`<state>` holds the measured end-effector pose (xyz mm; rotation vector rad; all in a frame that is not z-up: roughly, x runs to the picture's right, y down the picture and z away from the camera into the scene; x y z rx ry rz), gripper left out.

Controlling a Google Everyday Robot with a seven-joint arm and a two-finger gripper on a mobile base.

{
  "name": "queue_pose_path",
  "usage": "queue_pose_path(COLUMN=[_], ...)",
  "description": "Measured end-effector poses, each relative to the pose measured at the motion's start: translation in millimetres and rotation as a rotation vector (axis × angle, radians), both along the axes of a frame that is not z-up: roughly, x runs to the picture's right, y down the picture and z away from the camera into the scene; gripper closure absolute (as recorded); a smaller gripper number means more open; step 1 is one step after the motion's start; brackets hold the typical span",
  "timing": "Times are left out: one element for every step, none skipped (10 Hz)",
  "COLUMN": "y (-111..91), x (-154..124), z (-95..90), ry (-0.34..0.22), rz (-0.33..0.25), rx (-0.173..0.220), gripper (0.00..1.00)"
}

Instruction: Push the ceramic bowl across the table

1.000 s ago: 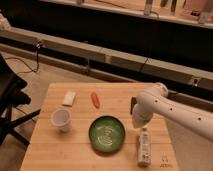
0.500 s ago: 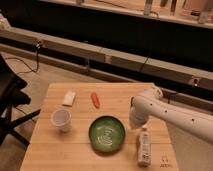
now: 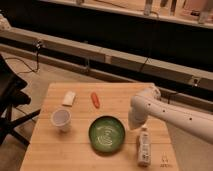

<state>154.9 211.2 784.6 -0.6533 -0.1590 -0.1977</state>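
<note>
The dark-green ceramic bowl (image 3: 107, 134) with pale swirl marks sits on the light-wood table (image 3: 45, 150), near the middle of its front half. My white arm comes in from the right and bends down over the table. The gripper (image 3: 133, 125) is at its lower end, just right of the bowl's rim and close to the table top. I cannot tell whether it touches the bowl.
A white cup (image 3: 61, 120) stands left of the bowl. A pale block (image 3: 69, 98) and an orange stick-shaped item (image 3: 95, 100) lie further back. A white bottle (image 3: 144, 145) lies right of the bowl, below the gripper. A black chair (image 3: 10, 100) is at the left.
The arm has shifted slightly left and down, bringing the gripper nearer the bowl's right rim. The bowl and other items have not moved.
</note>
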Motion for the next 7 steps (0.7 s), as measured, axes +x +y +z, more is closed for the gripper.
queue_pose_path(y=[-0.3, 0.1, 1.3, 3.0, 4.0, 5.0, 5.5], x=[1.1, 0.9, -1.1, -5.2, -10.6, -13.9, -15.3], z=[-1.4, -1.8, -0.5, 2.0, 5.2, 8.0, 9.0], ry=[0.003, 0.004, 0.002, 0.001, -0.003, -0.004, -0.003], rz=[0.001, -0.002, -0.009, -0.014, -0.021, -0.023, -0.025], rx=[-0.003, -0.007, -0.009, -0.011, -0.012, -0.013, -0.013], gripper=[0.81, 0.81, 0.81, 0.81, 0.81, 0.81, 0.81])
